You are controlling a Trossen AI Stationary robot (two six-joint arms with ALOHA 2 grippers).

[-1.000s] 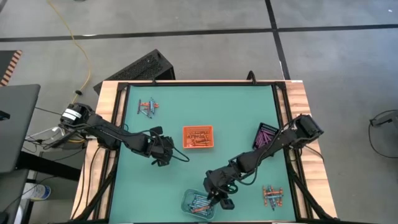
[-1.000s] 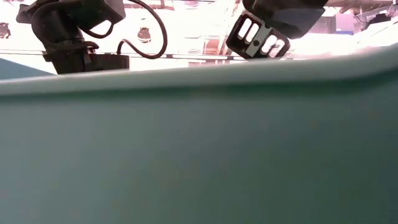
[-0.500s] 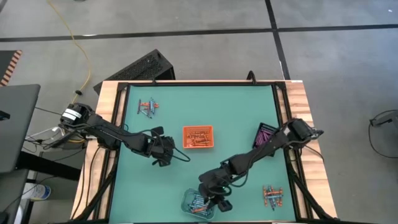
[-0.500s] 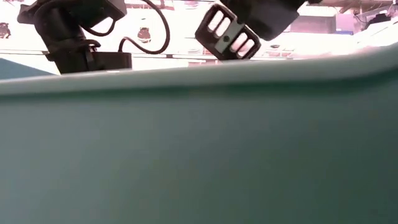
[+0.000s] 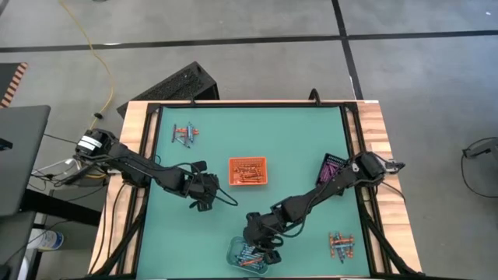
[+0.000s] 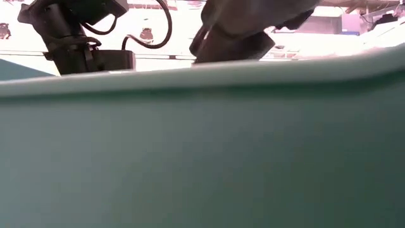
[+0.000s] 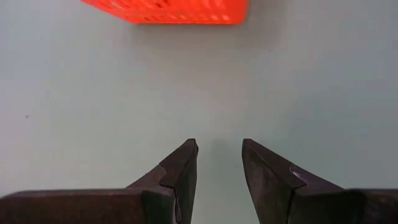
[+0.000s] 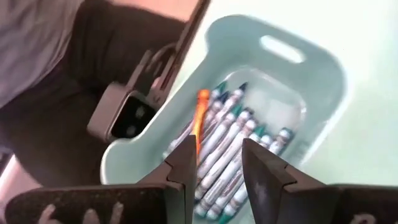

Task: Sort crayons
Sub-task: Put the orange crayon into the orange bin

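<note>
Over the clear tray (image 5: pixel 247 254) at the near edge of the table, I had the right gripper (image 8: pixel 219 155) poised with its fingers parted narrowly and nothing between them. Blue-grey crayons (image 8: pixel 231 144) lay packed in that tray with one orange crayon (image 8: pixel 200 118) slanting across them, and I judged that stray stick to be my target. To do it well I would line the gap up squarely across the orange stick, come down slowly, and close only once both tips straddled it, so no blue one got pinched along with it. The left gripper (image 7: pixel 219 163) waited over bare mat, fingers a little apart and empty, with the orange tray (image 7: pixel 169 10) ahead of it. From above I could see the whole layout: the orange tray mid-table, the black tray (image 5: pixel 333 168) of purple sticks at the right, and two loose heaps of unsorted crayons (image 5: pixel 185 134). Only the right wrist view showed me the stray stick clearly and how the fingers stood to it; the table-level view gave me nothing but mat and arm.
</note>
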